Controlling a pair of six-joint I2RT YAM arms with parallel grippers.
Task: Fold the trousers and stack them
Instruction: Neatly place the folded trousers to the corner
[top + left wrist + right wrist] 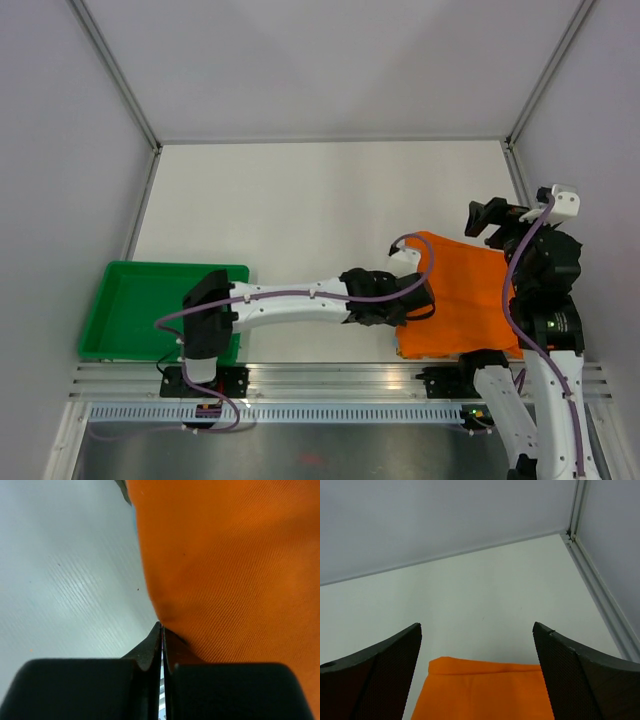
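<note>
The orange trousers [465,300] lie folded into a flat rectangle on the white table at the near right. My left arm reaches across from the left. Its gripper [422,300] sits at the fold's left edge. In the left wrist view the left gripper [161,626] is shut, and the trousers [240,570] pucker into its tips. My right gripper [490,222] hangs above the far edge of the fold. In the right wrist view the right gripper [477,625] is wide open with nothing in it, and the trousers [480,695] lie below.
A green tray [175,266] stands at the near left beside the left arm's base. Grey walls with aluminium posts [525,110] close in the table on three sides. A metal rail [330,378] runs along the near edge.
</note>
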